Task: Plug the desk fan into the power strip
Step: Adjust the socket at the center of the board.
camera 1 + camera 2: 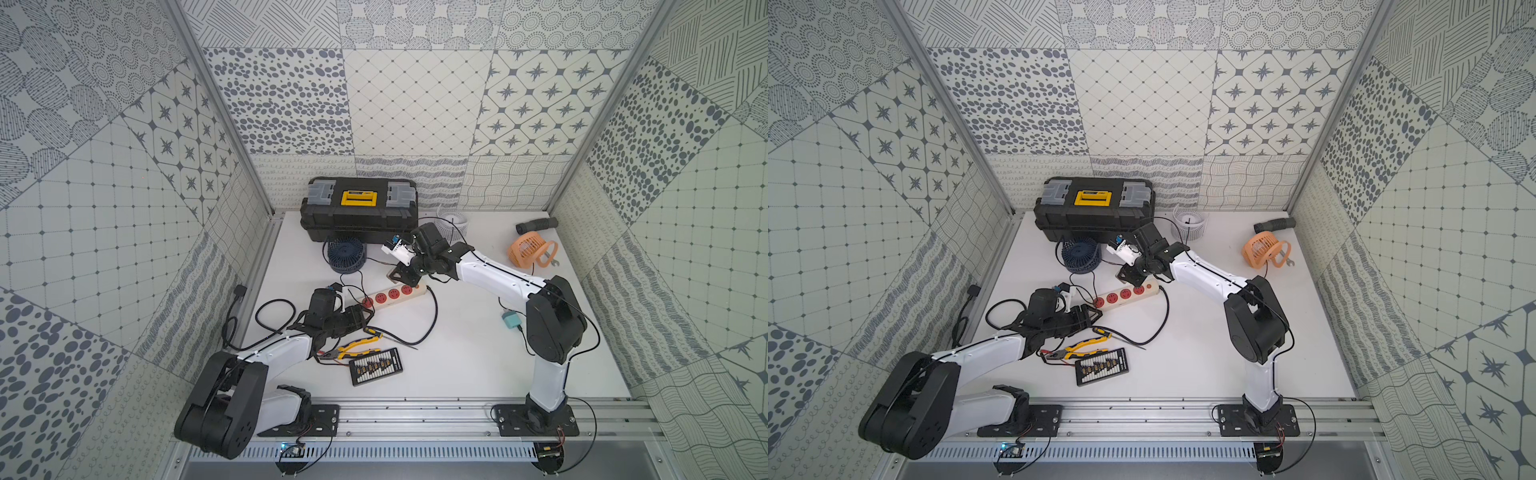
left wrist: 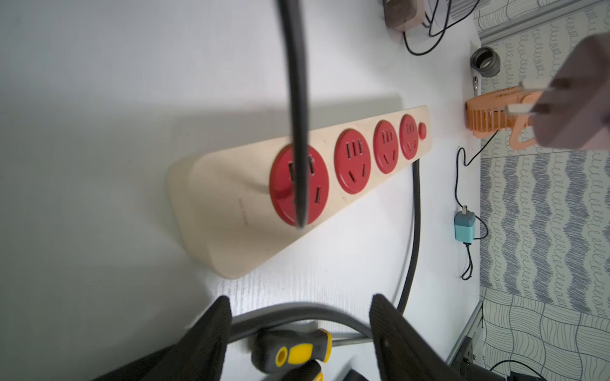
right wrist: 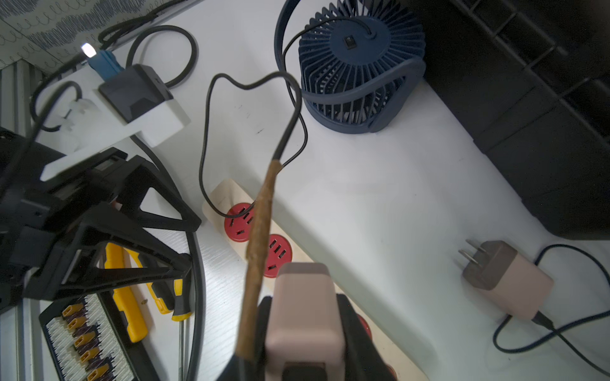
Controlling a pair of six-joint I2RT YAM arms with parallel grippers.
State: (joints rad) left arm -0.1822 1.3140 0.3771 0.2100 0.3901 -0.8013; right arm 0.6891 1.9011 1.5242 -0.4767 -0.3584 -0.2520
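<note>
**While the left claw gapes empty, the right claw clamps a pink plug over the strip**

Since its two black fingers (image 2: pixel 214 326) stand well apart with nothing clasped between them, the left claw (image 2: pixel 300 306) is plainly open and holds nothing. Just under its tips lie a black-and-yellow screwdriver (image 2: pixel 290 351) and a bend of thick dark cord (image 2: pixel 413 231). Ahead of the tips, near but apart, the power strip (image 2: pixel 218 211) lies flat on the white table (image 2: pixel 99 165). Its four red sockets run away from the claw to a small red button (image 2: pixel 422 131). A thin black cable (image 2: pixel 297 99) hangs close before the wrist camera and crosses the socket nearest the claw. Back from the claw, toward its own base, lie yellow pliers (image 1: pixel 353 348) and a black connector tray (image 1: pixel 376 366).

Farther right, the right claw (image 3: pixel 303 306) is closed on a pink plug adapter (image 3: pixel 302 283), one finger on either side. It hangs over the far half of the strip, toward the button end. The left wrist view shows the two metal prongs (image 2: pixel 525 87) bare, in no socket. A brown-sleeved lead (image 3: pixel 260 231) rises beside the adapter and turns to black wire near the navy fan (image 3: pixel 359 62). That fan sits beyond the claw, in front of a black toolbox (image 1: pixel 332 216). Beside the claw a second pink adapter (image 3: pixel 506 280) lies on the table with its own dark cable. Well off to the claw's right are an orange fan (image 1: pixel 528 249) and a teal adapter (image 1: pixel 510 321).
</note>
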